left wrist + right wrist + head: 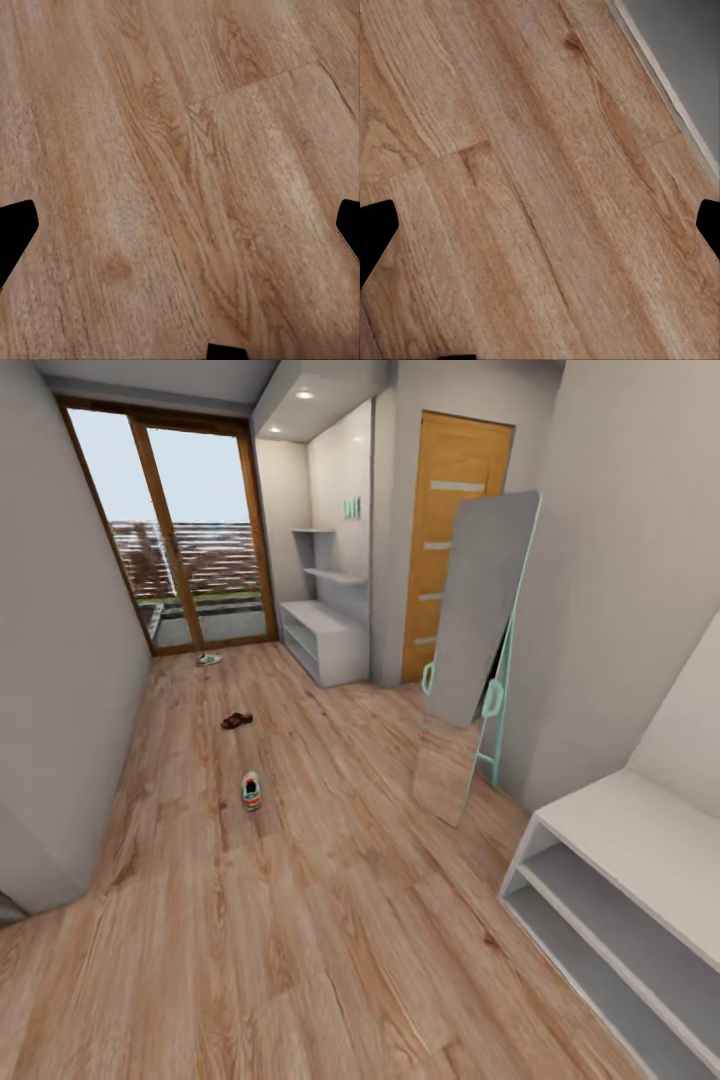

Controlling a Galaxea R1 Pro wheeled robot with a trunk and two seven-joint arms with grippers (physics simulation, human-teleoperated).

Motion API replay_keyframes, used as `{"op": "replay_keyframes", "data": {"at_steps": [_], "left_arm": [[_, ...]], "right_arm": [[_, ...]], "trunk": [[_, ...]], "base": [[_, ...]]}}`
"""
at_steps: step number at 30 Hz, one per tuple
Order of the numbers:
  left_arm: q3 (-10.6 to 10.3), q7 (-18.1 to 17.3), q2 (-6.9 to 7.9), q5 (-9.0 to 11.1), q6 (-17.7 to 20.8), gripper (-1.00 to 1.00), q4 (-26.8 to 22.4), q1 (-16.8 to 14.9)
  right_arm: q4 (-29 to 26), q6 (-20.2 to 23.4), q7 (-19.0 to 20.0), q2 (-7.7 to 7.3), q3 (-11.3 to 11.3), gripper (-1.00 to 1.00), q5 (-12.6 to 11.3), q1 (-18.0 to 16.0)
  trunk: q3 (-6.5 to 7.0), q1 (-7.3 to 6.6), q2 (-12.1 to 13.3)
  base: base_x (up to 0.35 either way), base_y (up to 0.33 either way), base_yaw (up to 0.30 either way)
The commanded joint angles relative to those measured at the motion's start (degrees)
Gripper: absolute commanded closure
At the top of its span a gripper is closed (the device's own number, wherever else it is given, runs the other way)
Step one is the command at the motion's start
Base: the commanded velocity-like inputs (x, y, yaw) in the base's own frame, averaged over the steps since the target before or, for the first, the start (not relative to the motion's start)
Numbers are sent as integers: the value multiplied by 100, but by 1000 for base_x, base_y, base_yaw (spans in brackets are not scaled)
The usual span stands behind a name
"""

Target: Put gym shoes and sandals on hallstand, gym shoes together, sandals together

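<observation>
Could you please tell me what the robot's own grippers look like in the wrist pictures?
Little shows. The left gripper appears as flat black angular fingers at the frame edges. The right gripper has matching black fingers. No cables or markings are visible.

Corridor floor [330, 920] runs ahead to a glass door [170, 525] at the far end. On the floor, along the middle-left: gym shoe [251, 790] nearest, sandal [236, 720] beyond it, second gym shoe [208, 659] just before the door. Hallstand [325, 630] at far right, beside the door. Leaning mirror [475, 650] against right wall. Low shelf unit [625, 900] near right.
</observation>
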Motion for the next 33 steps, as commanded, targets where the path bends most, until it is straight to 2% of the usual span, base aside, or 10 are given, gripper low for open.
{"op": "replay_keyframes", "data": {"at_steps": [1,10,15,19,33], "left_arm": [[-3,-8,0,37,-17,-100,6,-3],[-3,-8,-7,37,-17,-100,11,-3],[-3,-8,-9,37,-17,-100,17,-3],[-3,-8,-8,37,-17,-100,15,-3],[-3,-8,0,37,-17,-100,12,-3]], "right_arm": [[4,-16,-18,-1,10,-100,10,-3],[7,-19,-2,-3,29,-100,35,-3],[7,-16,-7,-2,30,-100,229,-3],[7,-16,-9,-2,30,-100,265,-3],[7,-16,-9,-1,22,-100,272,-3]], "trunk": [[-5,3,-2],[-7,3,-2],[-7,3,-2],[-7,3,-2],[-7,3,-2]], "base": [[332,0,28],[332,0,8],[332,0,0],[332,0,0],[332,7,0]]}}
